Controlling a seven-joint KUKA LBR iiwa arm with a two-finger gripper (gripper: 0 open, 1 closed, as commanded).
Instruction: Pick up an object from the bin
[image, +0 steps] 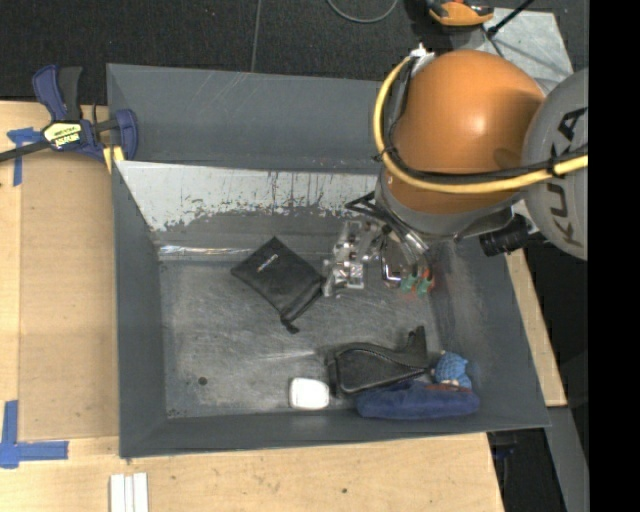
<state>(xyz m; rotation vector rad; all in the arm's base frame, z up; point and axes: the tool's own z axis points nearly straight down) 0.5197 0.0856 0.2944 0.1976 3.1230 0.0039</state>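
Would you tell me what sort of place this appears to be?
Probably a robotics lab's grasping test station: an orange-capped robot arm hangs over a grey metal bin holding loose odds such as a black pouch and a white block.

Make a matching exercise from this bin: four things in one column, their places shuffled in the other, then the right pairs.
Things
1. black flat pouch
2. white block
3. blue soft thing
4. black handled tool

Places
A. by the front wall, leftmost of the front group
B. front right corner, along the front wall
C. alone, toward the back of the floor
D. just behind the blue thing, right of the white one

Pairs: 1-C, 2-A, 3-B, 4-D
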